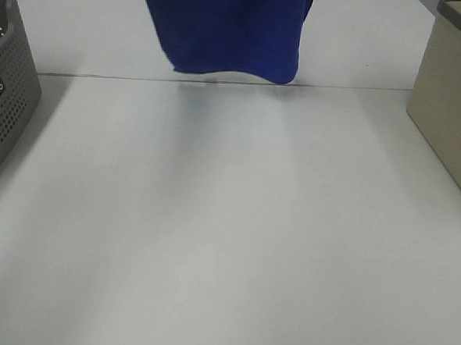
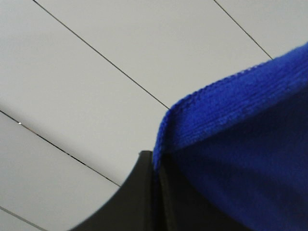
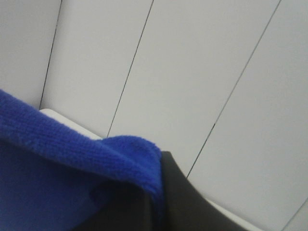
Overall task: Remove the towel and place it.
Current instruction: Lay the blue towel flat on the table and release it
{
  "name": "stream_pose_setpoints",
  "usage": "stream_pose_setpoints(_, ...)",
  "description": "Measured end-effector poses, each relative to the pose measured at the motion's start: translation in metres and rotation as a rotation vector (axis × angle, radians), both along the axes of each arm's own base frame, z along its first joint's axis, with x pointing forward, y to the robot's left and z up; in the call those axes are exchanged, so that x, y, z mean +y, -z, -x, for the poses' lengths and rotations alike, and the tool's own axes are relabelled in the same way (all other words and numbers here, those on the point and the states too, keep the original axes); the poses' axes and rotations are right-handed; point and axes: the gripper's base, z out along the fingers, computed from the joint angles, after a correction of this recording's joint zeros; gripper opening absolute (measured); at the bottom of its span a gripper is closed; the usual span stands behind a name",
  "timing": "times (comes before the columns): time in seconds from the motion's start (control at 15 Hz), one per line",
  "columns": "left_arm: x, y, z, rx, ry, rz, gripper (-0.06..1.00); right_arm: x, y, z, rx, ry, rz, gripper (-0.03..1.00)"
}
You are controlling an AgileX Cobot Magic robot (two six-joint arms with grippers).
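The towel (image 1: 227, 28), deep royal blue and plush, hangs down from above the top edge of the exterior high view, its lower hem just over the far part of the white table (image 1: 227, 235). Neither gripper shows in that view. In the left wrist view my left gripper (image 2: 156, 161) is shut on a stitched edge of the towel (image 2: 240, 134), which spreads away from the black fingers (image 2: 130, 197). The right wrist view shows my right gripper (image 3: 158, 190) shut on a folded corner of the towel (image 3: 72, 168). Both wrist cameras face pale panelled surfaces.
A grey perforated basket (image 1: 4, 104) stands at the table's left edge. A beige box (image 1: 449, 115) stands at the right edge. A thin seam (image 1: 103, 77) crosses the table below the towel's hem.
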Motion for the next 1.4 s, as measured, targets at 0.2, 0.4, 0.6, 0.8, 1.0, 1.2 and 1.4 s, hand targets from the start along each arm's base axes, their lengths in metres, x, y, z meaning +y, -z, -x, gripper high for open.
stream_pose_setpoints(0.2, -0.002, 0.023, -0.008, 0.150, -0.034, -0.033, 0.00, -0.019, 0.028, -0.014, 0.198, 0.017, 0.046, 0.02)
stream_pose_setpoints(0.4, -0.008, 0.049, 0.005, 0.452, -0.038, -0.144, 0.00, -0.020, 0.073, -0.020, 0.513, 0.004, 0.125, 0.02)
stream_pose_setpoints(0.6, -0.011, 0.063, 0.015, 0.626, -0.010, -0.146, 0.00, -0.023, 0.089, -0.011, 0.702, 0.005, 0.193, 0.02)
stream_pose_setpoints(0.8, -0.013, 0.071, 0.026, 0.703, 0.044, -0.110, 0.00, -0.026, 0.095, -0.006, 0.791, 0.008, 0.235, 0.02)
stream_pose_setpoints(1.0, -0.012, 0.098, 0.042, 0.842, 0.080, -0.113, 0.00, -0.026, 0.112, -0.004, 0.866, 0.013, 0.243, 0.02)
stream_pose_setpoints(1.2, -0.010, 0.125, 0.062, 0.977, 0.116, -0.100, 0.00, -0.027, 0.145, 0.008, 1.010, 0.000, 0.267, 0.02)
stream_pose_setpoints(1.4, -0.009, 0.147, 0.082, 1.095, 0.159, -0.051, 0.00, -0.033, 0.163, 0.037, 1.118, -0.007, 0.285, 0.02)
